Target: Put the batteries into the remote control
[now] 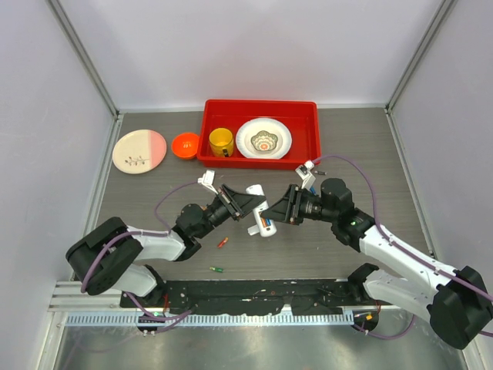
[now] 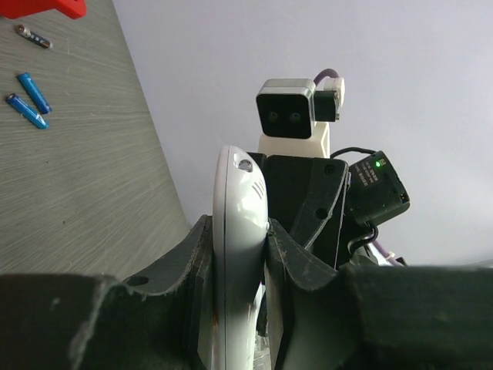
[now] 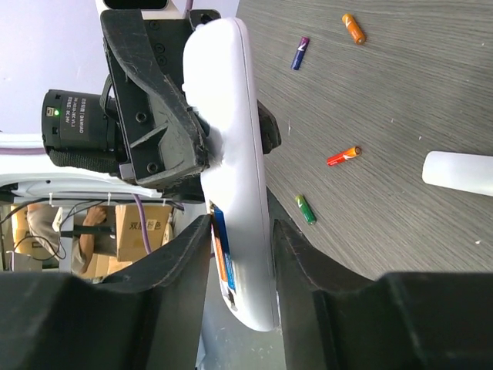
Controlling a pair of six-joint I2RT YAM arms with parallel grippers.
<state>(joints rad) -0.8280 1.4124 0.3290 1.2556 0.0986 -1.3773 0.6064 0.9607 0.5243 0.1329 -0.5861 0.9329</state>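
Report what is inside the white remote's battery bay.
In the slim white remote control, a blue and an orange cylindrical battery lie in the open bay. The bay's remainder is hidden behind the right gripper's black finger.

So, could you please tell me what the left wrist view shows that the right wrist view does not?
Only the left wrist view: two blue cylindrical batteries and the corner of a red plastic tray. Only the right wrist view: a small orange battery, a red battery, a green battery, a separate white plastic piece, and the open battery compartment with two cells inside. Both: the slim white plastic remote control, edge-on between dark jaws.
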